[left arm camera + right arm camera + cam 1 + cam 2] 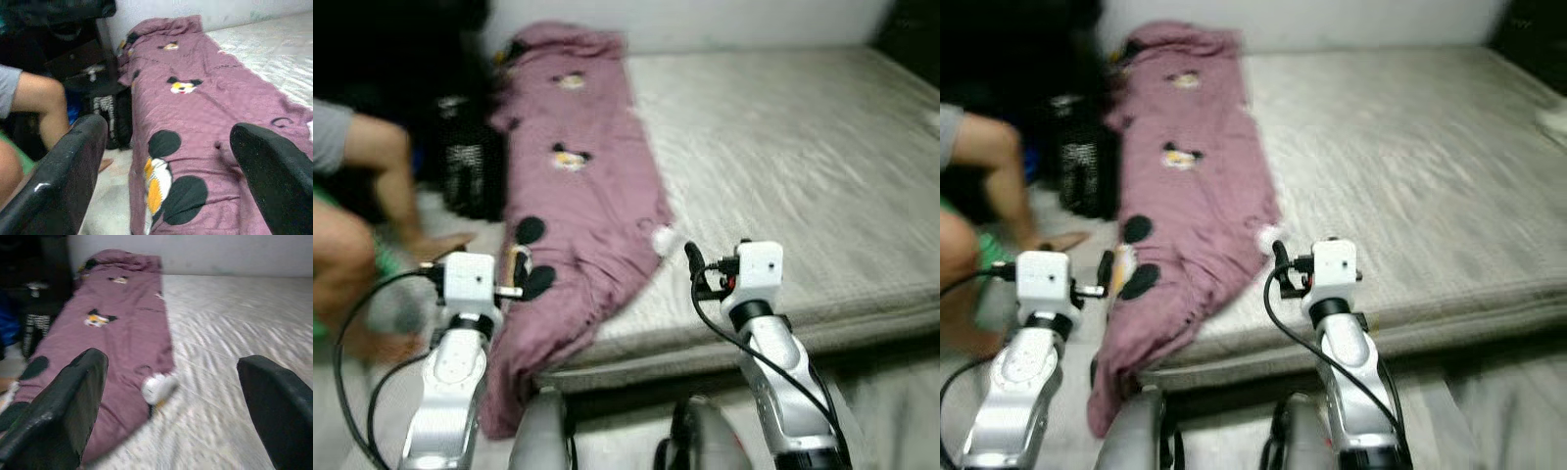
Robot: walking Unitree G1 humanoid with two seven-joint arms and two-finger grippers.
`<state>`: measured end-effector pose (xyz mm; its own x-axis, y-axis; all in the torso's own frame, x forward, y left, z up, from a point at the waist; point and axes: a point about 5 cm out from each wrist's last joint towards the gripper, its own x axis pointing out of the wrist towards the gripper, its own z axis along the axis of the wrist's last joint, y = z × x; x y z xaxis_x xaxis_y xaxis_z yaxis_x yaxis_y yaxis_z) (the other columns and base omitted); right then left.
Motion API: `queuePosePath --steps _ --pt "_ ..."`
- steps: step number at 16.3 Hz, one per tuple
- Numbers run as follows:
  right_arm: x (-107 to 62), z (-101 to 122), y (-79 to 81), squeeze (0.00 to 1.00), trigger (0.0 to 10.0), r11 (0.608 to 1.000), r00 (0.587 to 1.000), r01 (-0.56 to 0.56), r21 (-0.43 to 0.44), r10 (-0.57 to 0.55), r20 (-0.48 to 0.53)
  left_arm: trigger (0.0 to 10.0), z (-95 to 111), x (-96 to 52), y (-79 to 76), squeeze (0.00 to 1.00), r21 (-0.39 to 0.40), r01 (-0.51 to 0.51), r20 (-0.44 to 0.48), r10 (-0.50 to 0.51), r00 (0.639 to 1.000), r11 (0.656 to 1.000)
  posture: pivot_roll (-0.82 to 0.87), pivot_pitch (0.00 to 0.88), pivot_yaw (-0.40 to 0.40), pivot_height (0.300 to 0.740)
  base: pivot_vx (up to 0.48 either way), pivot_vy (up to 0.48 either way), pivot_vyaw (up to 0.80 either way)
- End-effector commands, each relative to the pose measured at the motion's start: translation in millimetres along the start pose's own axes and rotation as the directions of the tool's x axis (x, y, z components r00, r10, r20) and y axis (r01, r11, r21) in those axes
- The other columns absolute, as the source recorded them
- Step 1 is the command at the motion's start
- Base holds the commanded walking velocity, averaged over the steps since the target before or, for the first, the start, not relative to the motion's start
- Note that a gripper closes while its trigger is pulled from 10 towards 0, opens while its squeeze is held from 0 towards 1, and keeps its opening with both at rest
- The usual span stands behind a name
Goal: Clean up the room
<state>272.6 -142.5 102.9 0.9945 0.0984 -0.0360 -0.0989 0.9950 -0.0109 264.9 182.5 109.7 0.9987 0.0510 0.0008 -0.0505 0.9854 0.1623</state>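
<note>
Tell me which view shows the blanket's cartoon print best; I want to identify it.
The left wrist view: the blanket is close, with the mouse prints sharp between the open left gripper fingers. Both eye views show its full length on the mattress, blurred. The right wrist view shows it farther off.

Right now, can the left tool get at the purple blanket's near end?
Probably yes: the left tool is open, already beside the purple blanket where it hangs off the mattress, nothing between them.

I see a wide bed [803,147] under a pale grey quilted cover against a white wall [724,22]. A dark piece of furniture [73,54] stands in shadow beside it, on a light floor [110,196].
</note>
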Motion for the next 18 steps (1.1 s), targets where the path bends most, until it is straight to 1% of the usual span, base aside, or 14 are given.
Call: queuePosePath --steps 1,2,3,6,11,18 --pt "3.7 4.2 0.9 0.0 10.0 1.0 1.0 -0.015 -0.009 0.015 0.011 10.0 -7.7 -4.3 4.0 0.0 -0.008 -0.027 -0.037 0.026 0.999 1.0 0.03 0.094 -0.004 0.62 0.0 0.0 0.0" --pt "3.5 4.0 0.9 0.0 10.0 1.0 1.0 -0.015 -0.01 0.016 0.01 10.0 -8.0 -4.1 4.3 0.0 -0.012 -0.03 -0.039 0.03 0.999 0.999 0.03 0.096 -0.004 0.61 0.0 0.0 0.0" --pt "3.1 3.9 0.9 0.0 10.0 1.0 1.0 -0.017 -0.011 0.017 0.009 10.0 -7.2 -4.3 2.7 0.0 -0.028 -0.012 -0.029 0.011 1.0 1.0 0.03 0.096 -0.005 0.6 0.0 0.0 0.0" --pt "2.3 3.7 1.1 0.0 10.0 1.0 1.0 -0.019 -0.012 0.019 0.007 10.0 -7.0 -5.1 1.2 0.0 -0.015 -0.007 -0.031 0.007 0.999 1.0 0.03 0.096 -0.005 0.565 0.0 0.0 0.0" --pt "2.9 2.4 1.6 0.0 10.0 1.0 1.0 -0.021 -0.007 0.021 0.003 10.0 -7.0 -4.3 0.9 0.0 -0.003 -0.006 -0.031 0.006 1.0 1.0 0.03 0.093 -0.004 0.565 0.0 0.0 0.0" --pt "3.3 1.2 3.6 0.0 10.0 1.0 1.0 -0.03 -0.004 0.03 0.003 10.0 -5.8 -2.5 -2.3 0.0 -0.011 0.011 -0.022 -0.011 1.0 1.0 0.03 0.084 -0.002 0.565 0.0 0.0 0.0"
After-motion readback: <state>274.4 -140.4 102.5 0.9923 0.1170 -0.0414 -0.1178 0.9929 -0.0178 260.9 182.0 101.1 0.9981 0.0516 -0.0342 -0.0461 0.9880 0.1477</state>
